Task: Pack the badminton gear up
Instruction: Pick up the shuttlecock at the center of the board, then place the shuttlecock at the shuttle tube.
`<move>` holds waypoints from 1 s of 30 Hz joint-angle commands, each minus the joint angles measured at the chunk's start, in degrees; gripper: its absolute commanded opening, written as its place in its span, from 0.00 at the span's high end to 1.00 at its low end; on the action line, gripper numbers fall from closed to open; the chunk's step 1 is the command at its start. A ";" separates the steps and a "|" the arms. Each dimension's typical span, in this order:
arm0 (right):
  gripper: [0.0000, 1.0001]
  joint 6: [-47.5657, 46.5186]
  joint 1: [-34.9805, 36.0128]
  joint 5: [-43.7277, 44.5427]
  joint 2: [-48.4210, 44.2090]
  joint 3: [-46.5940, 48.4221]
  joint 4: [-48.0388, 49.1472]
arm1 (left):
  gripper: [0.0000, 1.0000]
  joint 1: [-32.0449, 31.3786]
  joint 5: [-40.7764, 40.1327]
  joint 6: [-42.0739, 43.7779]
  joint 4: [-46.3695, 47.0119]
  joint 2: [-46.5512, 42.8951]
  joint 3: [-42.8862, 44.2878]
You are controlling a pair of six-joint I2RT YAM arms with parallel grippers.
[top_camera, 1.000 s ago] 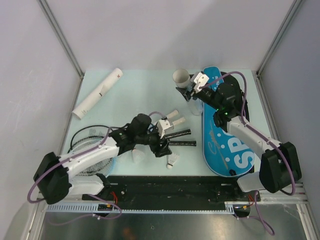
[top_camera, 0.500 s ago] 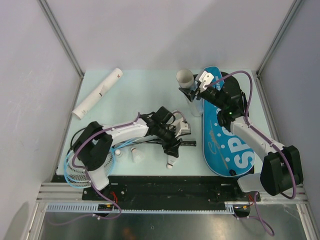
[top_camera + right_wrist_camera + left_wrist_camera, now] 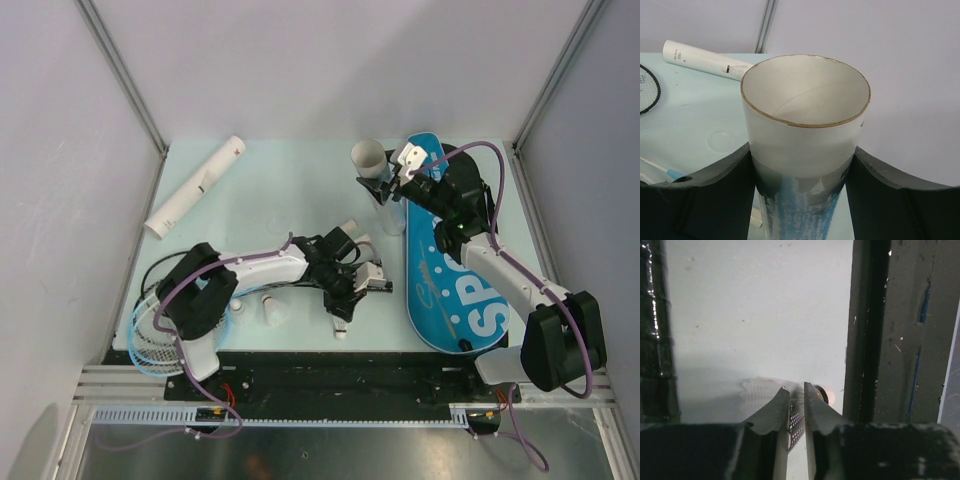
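My left gripper (image 3: 345, 306) (image 3: 797, 388) is down at the table, shut on the mesh skirt of a white shuttlecock (image 3: 342, 326) (image 3: 797, 410); its cork tip (image 3: 821, 393) shows past the right finger. My right gripper (image 3: 386, 186) (image 3: 802, 150) is shut on an open white tube (image 3: 370, 158) (image 3: 805, 115), held upright with its mouth up beside the blue bag (image 3: 460, 290) lettered SPORT. A second tube (image 3: 195, 188) (image 3: 705, 60) lies at the far left. The racket heads (image 3: 160, 320) lie at the near left, their black and pale handles (image 3: 384, 288) partly hidden under my left arm.
Another shuttlecock (image 3: 270, 310) and a small white piece (image 3: 237, 303) lie near the racket shafts. The black base rail (image 3: 330, 370) runs along the near edge, close to the left gripper. Grey walls enclose the table on three sides.
The left arm swung out toward the near edge, dropped onto the shuttlecock, and its jaws closed on the skirt. The right arm with the tube has barely moved.
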 commanded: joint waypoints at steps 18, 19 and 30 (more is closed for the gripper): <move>0.55 -4.38 4.23 3.70 2.93 0.47 3.49 | 1.00 -0.52 -52.85 -14.50 16.99 -40.17 16.93; 0.55 -4.56 4.58 3.70 2.84 0.55 3.23 | 1.00 -0.52 -52.50 -14.32 16.99 -38.75 20.16; 0.55 -5.79 5.03 4.05 3.02 1.52 1.82 | 1.00 -0.52 -41.24 -12.83 11.11 -24.85 33.46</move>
